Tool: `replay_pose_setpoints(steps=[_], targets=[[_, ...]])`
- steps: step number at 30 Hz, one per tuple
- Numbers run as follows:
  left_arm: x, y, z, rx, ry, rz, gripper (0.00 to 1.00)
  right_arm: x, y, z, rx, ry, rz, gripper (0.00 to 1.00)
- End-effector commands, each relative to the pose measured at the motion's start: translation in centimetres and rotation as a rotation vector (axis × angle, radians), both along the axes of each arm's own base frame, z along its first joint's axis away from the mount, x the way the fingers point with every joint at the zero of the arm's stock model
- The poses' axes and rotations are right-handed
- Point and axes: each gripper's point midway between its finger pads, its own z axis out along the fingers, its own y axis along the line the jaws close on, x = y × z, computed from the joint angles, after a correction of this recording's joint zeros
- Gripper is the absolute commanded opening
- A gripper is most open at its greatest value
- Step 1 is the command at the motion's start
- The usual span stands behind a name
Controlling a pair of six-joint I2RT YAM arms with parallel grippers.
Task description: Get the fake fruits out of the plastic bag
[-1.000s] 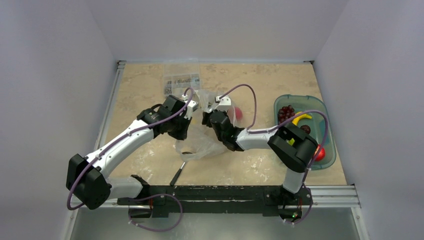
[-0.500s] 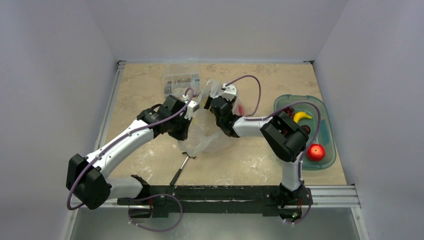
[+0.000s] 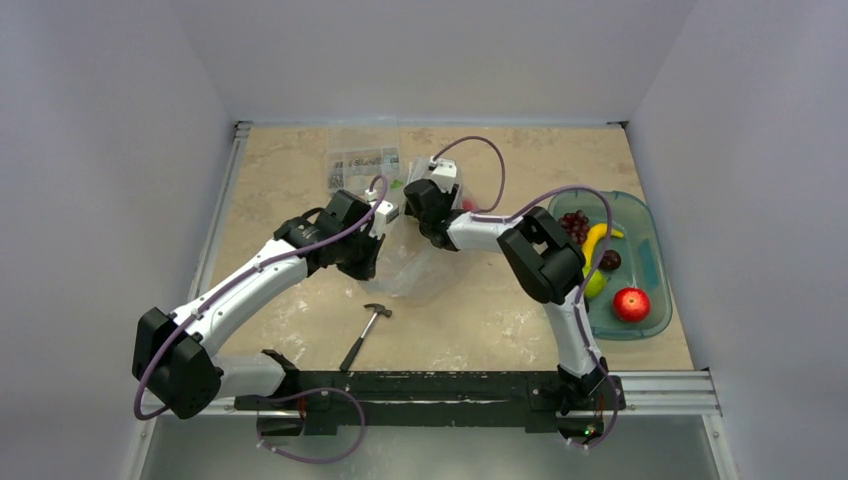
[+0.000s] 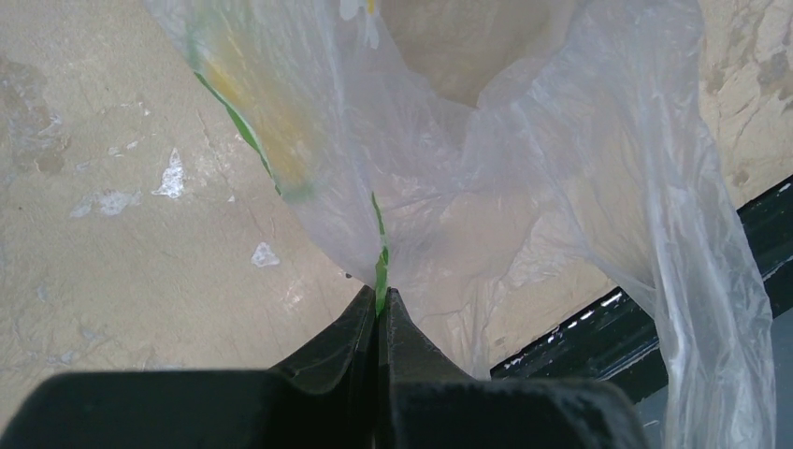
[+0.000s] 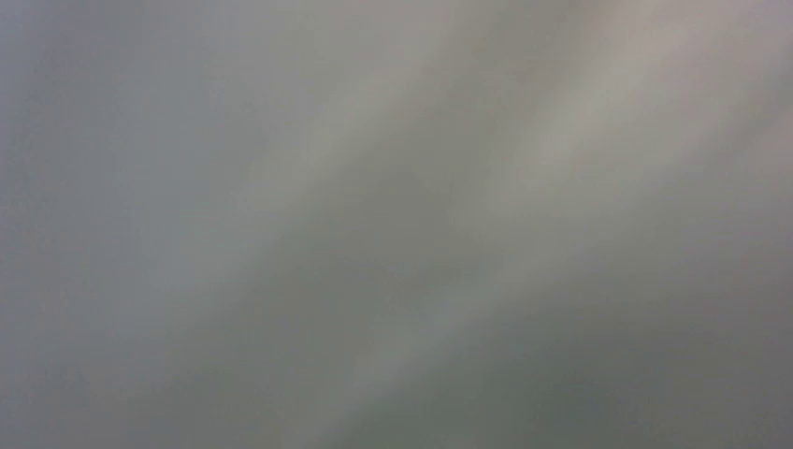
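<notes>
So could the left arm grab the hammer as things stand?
Probably not yet: left gripper is shut on the plastic bag. The hammer lies uncovered nearby; only that grip blocks it.

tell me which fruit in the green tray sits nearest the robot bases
The round red plastic fruit, at the translucent green tray's near end; the yellow plastic banana and dark purple grape bunch lie farther back.

Filmy plastic over matt stone
We see the bag (image 4: 524,187) as thin, crinkled, see-through film with a whitish sheen; the table (image 4: 112,234) looks matt and mottled, the fruits (image 3: 631,303) glossy plastic.
</notes>
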Motion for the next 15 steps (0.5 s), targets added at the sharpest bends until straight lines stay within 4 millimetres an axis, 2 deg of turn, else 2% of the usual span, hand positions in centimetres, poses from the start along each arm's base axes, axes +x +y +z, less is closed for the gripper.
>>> replay_pose_setpoints(steps=[1, 4, 7, 15], targets=[[0.3, -0.6, 0.9, -0.023, -0.026, -0.024, 0.00, -1.3, 0.2, -4.1, -0.026, 0.151, 0.020, 0.62], [0.3, -0.6, 0.8, -0.021, -0.023, -0.025, 0.00, -1.7, 0.2, -4.9, -0.023, 0.165, 0.033, 0.50], [0.3, -0.7, 0.8, -0.019, -0.021, -0.025, 0.00, -1.6, 0.3, -4.1, -0.030, 0.140, 0.064, 0.42], [0.3, -0.7, 0.6, -0.015, -0.012, -0.025, 0.00, -2.8, 2.6, 2.0, 0.054, 0.036, 0.266, 0.15]])
